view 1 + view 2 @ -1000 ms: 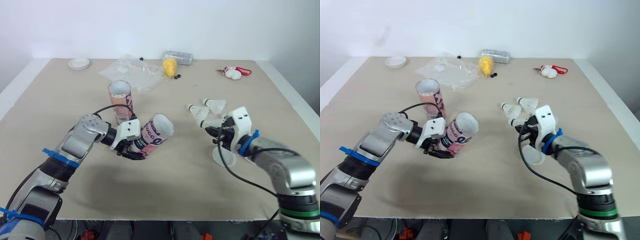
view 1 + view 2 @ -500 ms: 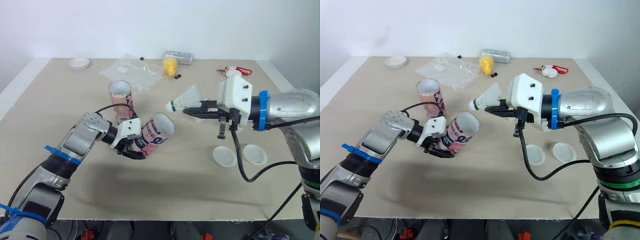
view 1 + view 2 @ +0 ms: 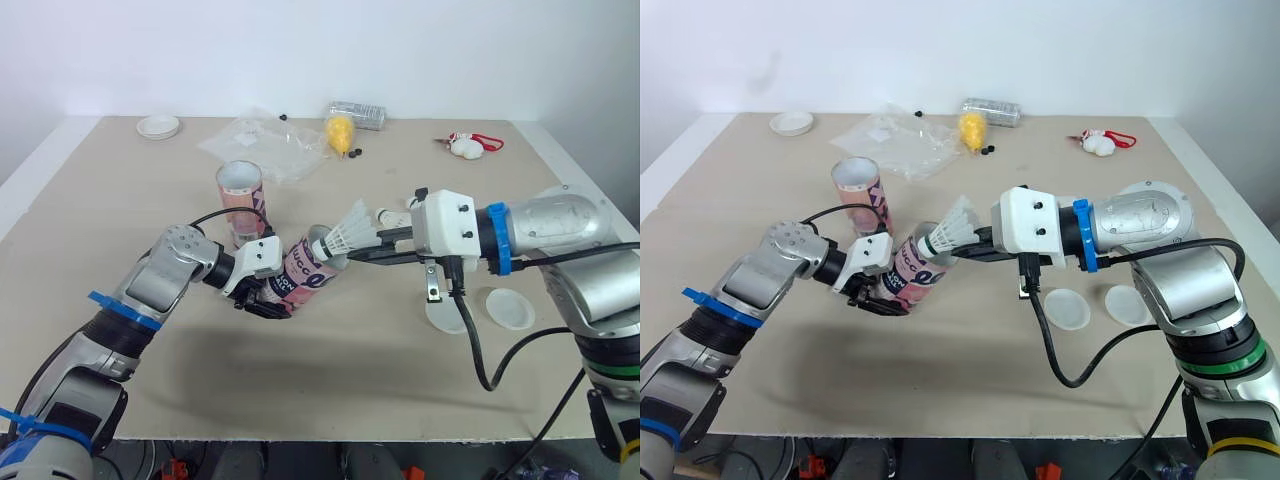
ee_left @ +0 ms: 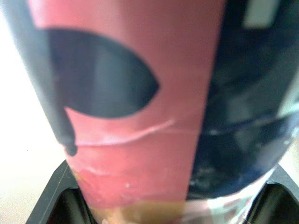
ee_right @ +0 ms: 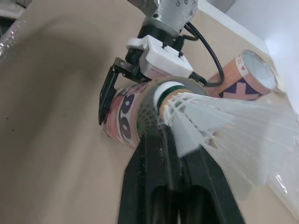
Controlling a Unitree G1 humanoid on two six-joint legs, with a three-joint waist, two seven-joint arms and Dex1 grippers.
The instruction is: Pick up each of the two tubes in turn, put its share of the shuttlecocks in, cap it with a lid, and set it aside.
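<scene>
Left eye view: right tool (image 3: 354,254) grips a shuttlecock (image 3: 349,229) at the mouth of a tilted tube (image 3: 304,273) clamped in left tool (image 3: 264,303).

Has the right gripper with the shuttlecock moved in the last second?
Yes. The right gripper has swung the shuttlecock to the robot's left, nearer the upright tube, reaching the mouth of the tilted tube.
</scene>
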